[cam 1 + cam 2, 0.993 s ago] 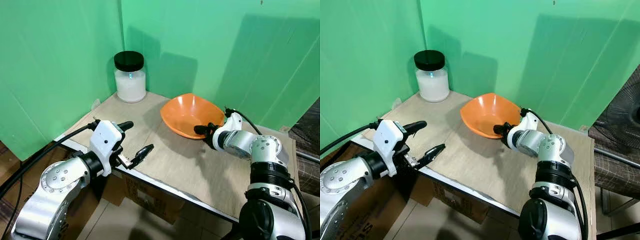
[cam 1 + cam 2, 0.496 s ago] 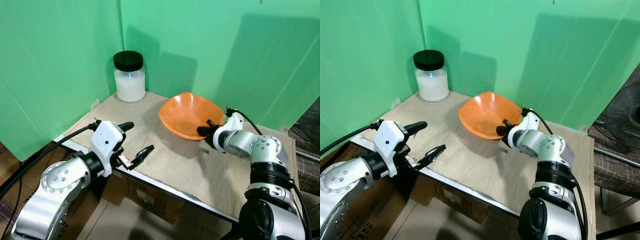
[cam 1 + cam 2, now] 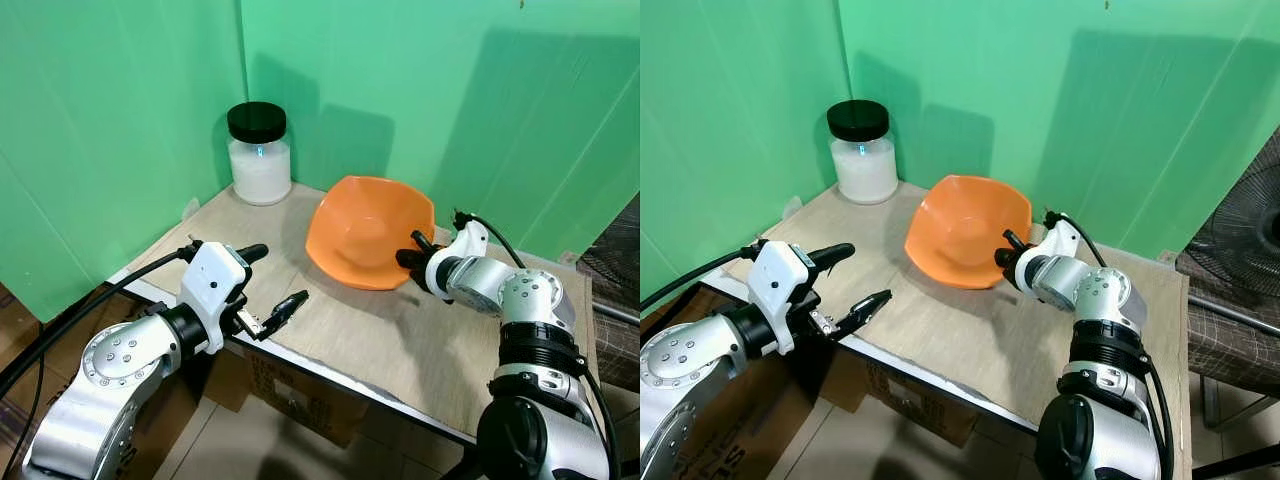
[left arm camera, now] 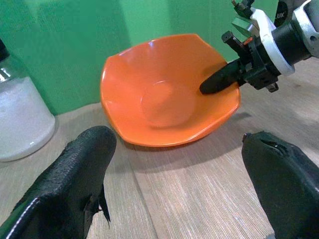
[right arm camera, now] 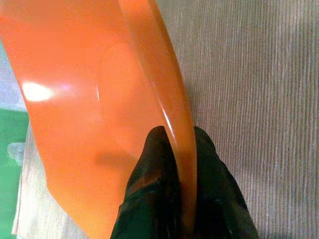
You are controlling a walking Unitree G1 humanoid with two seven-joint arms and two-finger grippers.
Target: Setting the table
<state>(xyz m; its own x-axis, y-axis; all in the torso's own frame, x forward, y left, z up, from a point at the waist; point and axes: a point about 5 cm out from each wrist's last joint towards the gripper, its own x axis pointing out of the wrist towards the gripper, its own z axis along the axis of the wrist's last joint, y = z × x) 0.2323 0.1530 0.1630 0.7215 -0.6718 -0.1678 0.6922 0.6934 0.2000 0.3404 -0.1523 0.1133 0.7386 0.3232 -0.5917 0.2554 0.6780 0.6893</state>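
Right gripper pinches the orange bowl's rim, tipping it up on edge near the surface's far side. We see our left gripper, fingers spread wide, hovering off the near edge. Beyond sits a white jar in the far corner. We judge the setting barely begun: bowl unplaced.
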